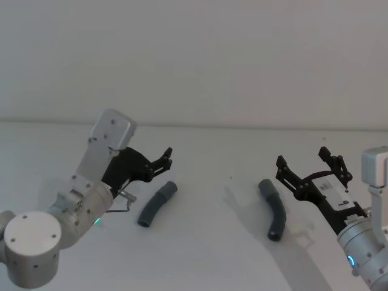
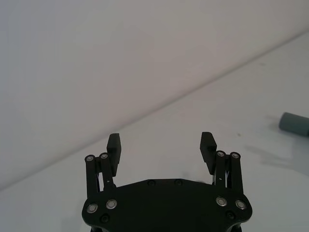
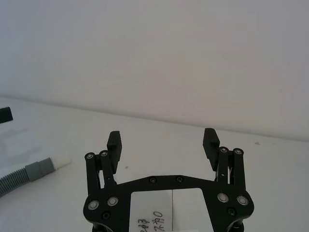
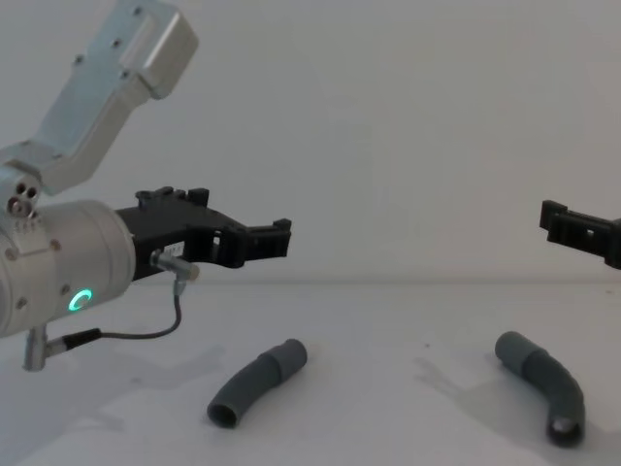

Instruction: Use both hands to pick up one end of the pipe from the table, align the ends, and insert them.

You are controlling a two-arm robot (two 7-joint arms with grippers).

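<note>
Two dark-grey bent pipe pieces lie apart on the white table (image 1: 206,254). The left piece (image 1: 156,204) (image 4: 257,383) lies with its collared end up-right. The right piece (image 1: 274,209) (image 4: 543,383) lies with its open end toward me. My left gripper (image 1: 165,159) (image 2: 161,144) (image 4: 279,239) hovers open above and just left of the left piece; the right piece's tip (image 2: 294,124) shows at the left wrist view's edge. To the right of the right piece, my right gripper (image 1: 303,159) (image 3: 163,141) (image 4: 572,228) hangs open in the air. Neither holds anything.
A plain white wall (image 1: 200,60) rises behind the table. In the right wrist view the left pipe piece lies on the surface far off. A thin cable (image 4: 146,335) loops under the left wrist.
</note>
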